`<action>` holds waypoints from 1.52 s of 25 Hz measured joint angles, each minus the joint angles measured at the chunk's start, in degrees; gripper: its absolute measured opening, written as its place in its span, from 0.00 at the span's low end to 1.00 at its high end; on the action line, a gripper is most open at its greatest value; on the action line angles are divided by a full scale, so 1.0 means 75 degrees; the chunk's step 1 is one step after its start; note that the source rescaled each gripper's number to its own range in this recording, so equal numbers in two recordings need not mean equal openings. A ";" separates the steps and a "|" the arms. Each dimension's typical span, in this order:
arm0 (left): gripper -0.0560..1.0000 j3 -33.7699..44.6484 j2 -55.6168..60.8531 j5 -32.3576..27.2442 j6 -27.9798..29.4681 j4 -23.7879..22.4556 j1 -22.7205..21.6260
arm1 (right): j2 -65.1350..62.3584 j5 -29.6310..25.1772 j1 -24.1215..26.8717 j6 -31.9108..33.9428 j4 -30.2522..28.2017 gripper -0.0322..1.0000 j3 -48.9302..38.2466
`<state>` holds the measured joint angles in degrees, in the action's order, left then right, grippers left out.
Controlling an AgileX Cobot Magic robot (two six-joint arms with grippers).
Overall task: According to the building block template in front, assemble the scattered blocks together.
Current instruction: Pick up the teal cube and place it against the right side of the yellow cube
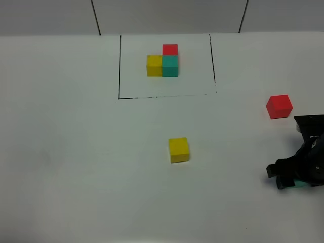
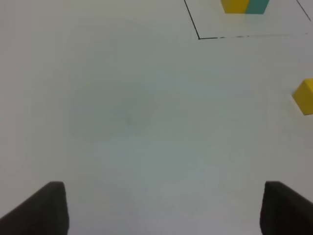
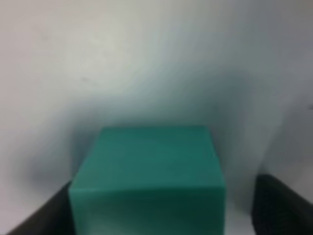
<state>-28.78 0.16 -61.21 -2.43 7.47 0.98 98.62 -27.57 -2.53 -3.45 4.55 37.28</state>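
Observation:
The template (image 1: 163,63) is a small yellow, teal and red L-shaped cluster inside a thin black frame at the back of the table; its edge shows in the left wrist view (image 2: 244,5). The loose yellow cube (image 1: 178,149) sits mid-table, also in the left wrist view (image 2: 305,96). The loose red cube (image 1: 279,106) sits at the right. My right gripper (image 1: 291,179) is low at the right edge, open around the loose teal cube (image 3: 151,171), with a gap on one side. My left gripper (image 2: 164,210) is open and empty over bare table, outside the exterior high view.
The white table (image 1: 76,152) runs to a wall at the back. The black frame line (image 1: 120,66) marks off the template's area. The right arm's dark body (image 1: 310,136) stands close to the red cube.

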 joint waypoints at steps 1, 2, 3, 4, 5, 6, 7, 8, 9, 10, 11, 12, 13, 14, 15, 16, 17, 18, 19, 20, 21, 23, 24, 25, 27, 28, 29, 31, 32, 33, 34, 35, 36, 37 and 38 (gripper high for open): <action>0.75 0.0000 0.0000 0.0000 0.0000 0.0000 0.0000 | 0.0000 0.0000 0.0000 0.0000 0.0000 0.25 0.0000; 0.75 0.0000 0.0000 0.0000 0.0000 0.0000 0.0000 | 0.0007 0.0000 0.0000 0.0000 0.0000 0.10 0.0000; 0.75 0.0000 0.0000 0.0000 0.0000 0.0000 0.0000 | 0.0006 0.0010 0.0000 0.0000 0.0015 0.03 0.0000; 0.75 0.0000 0.0000 0.0000 0.0000 0.0000 0.0000 | 0.0006 0.0010 0.0000 -0.0006 0.0016 0.05 0.0000; 0.75 0.0000 0.0000 0.0000 0.0000 0.0000 0.0000 | 0.0006 0.0010 0.0000 -0.0019 0.0007 0.05 0.0000; 0.75 0.0000 0.0000 0.0000 0.0000 0.0000 0.0000 | 0.0006 0.0010 0.0000 -0.0073 0.0007 0.05 0.0000; 0.75 0.0000 0.0000 0.0000 0.0000 0.0000 0.0000 | 0.0006 0.0003 0.0000 -0.0171 0.0000 0.05 0.0000; 0.75 0.0000 0.0000 0.0000 0.0000 0.0000 0.0000 | -0.0003 -0.0036 -0.0010 -0.0294 0.0000 0.05 0.0013; 0.75 0.0000 0.0000 0.0000 0.0000 0.0000 0.0000 | -0.0003 -0.0124 -0.0073 -0.0490 0.0000 0.05 0.0057; 0.75 0.0000 0.0000 0.0000 0.0000 0.0000 0.0000 | -0.0003 -0.0251 -0.0188 -0.0758 0.0000 0.05 0.0113; 0.75 0.0000 0.0000 0.0000 0.0000 0.0000 0.0000 | -0.0003 -0.0469 -0.0318 -0.1126 -0.0023 0.05 0.0223; 0.75 0.0000 0.0000 0.0000 0.0000 0.0000 0.0000 | -0.0010 -0.0744 -0.0496 -0.1498 -0.0112 0.05 0.0382; 0.75 0.0000 0.0000 0.0000 0.0000 0.0000 0.0000 | -0.0012 -0.1071 -0.0684 -0.2014 -0.0273 0.05 0.0545; 0.75 0.0000 0.0000 0.0000 0.0000 0.0000 0.0000 | -0.0012 -0.1342 -0.0873 -0.2562 -0.0426 0.05 0.0767; 0.75 0.0000 0.0000 0.0000 0.0000 0.0000 0.0000 | -0.0012 -0.1649 -0.1027 -0.3072 -0.0607 0.05 0.1008; 0.75 0.0000 0.0000 0.0000 0.0000 0.0000 0.0000 | -0.0012 -0.1949 -0.1196 -0.3437 -0.0780 0.05 0.1267; 0.75 0.0000 0.0000 0.0000 0.0000 0.0000 0.0000 | -0.0012 -0.2158 -0.1345 -0.3799 -0.0899 0.05 0.1503; 0.75 0.0000 0.0000 0.0000 0.0000 0.0000 0.0000 | 0.0005 -0.2373 -0.1485 -0.4101 -0.1033 0.05 0.1807; 0.75 0.0000 0.0000 0.0000 0.0000 0.0000 0.0000 | 0.0041 -0.2530 -0.1596 -0.4313 -0.1166 0.05 0.2118; 0.75 0.0000 0.0000 0.0000 0.0000 0.0000 0.0000 | 0.0109 -0.2651 -0.1722 -0.4561 -0.1298 0.05 0.2376; 0.75 0.0000 0.0000 0.0000 0.0000 0.0000 0.0000 | 0.0188 -0.2720 -0.1848 -0.4800 -0.1397 0.05 0.2659; 0.75 0.0000 0.0000 0.0000 0.0000 0.0000 0.0000 | 0.0449 -0.2849 -0.2048 -0.5274 -0.1579 0.05 0.3156; 0.75 0.0000 0.0000 0.0000 0.0000 0.0000 0.0000 | 0.0620 -0.2907 -0.2149 -0.5523 -0.1592 0.05 0.3348; 0.75 0.0000 0.0000 0.0000 0.0000 0.0000 0.0000 | 0.0779 -0.2981 -0.2243 -0.5761 -0.1615 0.05 0.3565; 0.75 0.0000 0.0000 0.0000 0.0000 0.0000 0.0000 | 0.1201 -0.3121 -0.2410 -0.6182 -0.1636 0.05 0.3935; 0.75 0.0000 0.0000 0.0000 0.0000 0.0000 0.0000 | 0.1391 -0.3190 -0.2506 -0.6360 -0.1636 0.05 0.4124; 0.75 0.0000 0.0000 -0.0007 0.0000 0.0000 0.0000 | 0.1610 -0.3241 -0.2582 -0.6490 -0.1636 0.05 0.4302; 0.75 0.0000 0.0000 -0.0007 0.0000 0.0000 0.0000 | 0.2012 -0.3320 -0.2746 -0.6611 -0.1628 0.05 0.4609; 0.75 0.0000 0.0000 -0.0007 0.0000 0.0000 0.0000 | 0.2151 -0.3347 -0.2815 -0.6646 -0.1628 0.05 0.4756; 0.75 0.0000 0.0000 -0.0007 0.0000 0.0000 0.0000 | 0.2285 -0.3355 -0.2846 -0.6679 -0.1628 0.05 0.4878; 0.75 0.0000 0.0000 -0.0007 0.0000 0.0000 0.0000 | 0.2391 -0.3362 -0.2905 -0.6735 -0.1605 0.05 0.4972; 0.75 0.0000 0.0000 -0.0007 0.0000 0.0000 0.0000 | 0.2449 -0.3355 -0.2955 -0.6807 -0.1598 0.05 0.5031; 0.75 0.0000 0.0000 -0.0007 0.0000 0.0000 0.0000 | 0.2485 -0.3348 -0.3003 -0.6868 -0.1580 0.05 0.5082; 0.75 0.0000 0.0000 -0.0007 0.0000 0.0000 0.0000 | 0.2514 -0.3316 -0.3067 -0.6903 -0.1570 0.05 0.5100; 0.75 0.0000 0.0000 -0.0007 0.0000 0.0000 0.0000 | 0.2514 -0.3259 -0.3135 -0.6951 -0.1570 0.05 0.5103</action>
<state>-28.78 0.16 -61.26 -2.43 7.47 0.98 117.48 -52.01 -26.05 -55.58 -7.23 75.55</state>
